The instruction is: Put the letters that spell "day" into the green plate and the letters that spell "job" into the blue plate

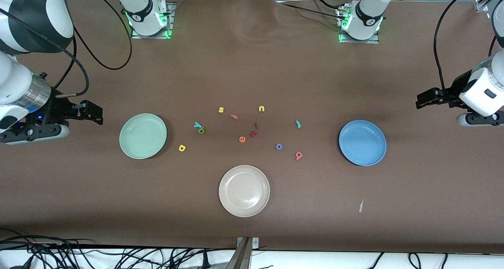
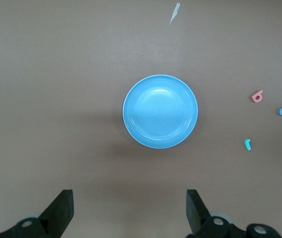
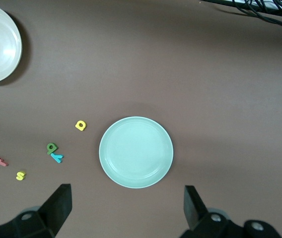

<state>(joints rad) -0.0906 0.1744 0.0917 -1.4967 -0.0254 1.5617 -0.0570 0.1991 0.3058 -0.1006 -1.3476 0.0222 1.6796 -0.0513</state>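
Two grippers: left gripper (image 2: 128, 213) and right gripper (image 3: 126, 210) wait wide open, holding nothing.
Plates: round blue plate (image 1: 362, 143) and round pale green plate (image 1: 143, 136) sit bare, ready for letters.

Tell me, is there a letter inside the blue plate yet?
No, the blue plate holds nothing, and the blue o, pink-red b and teal j lie on the table beside it.

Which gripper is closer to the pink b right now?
Left. The left gripper hangs open at its end of the table, just past the blue plate from the pink b. The right gripper hangs open past the green plate, clearly farther off.
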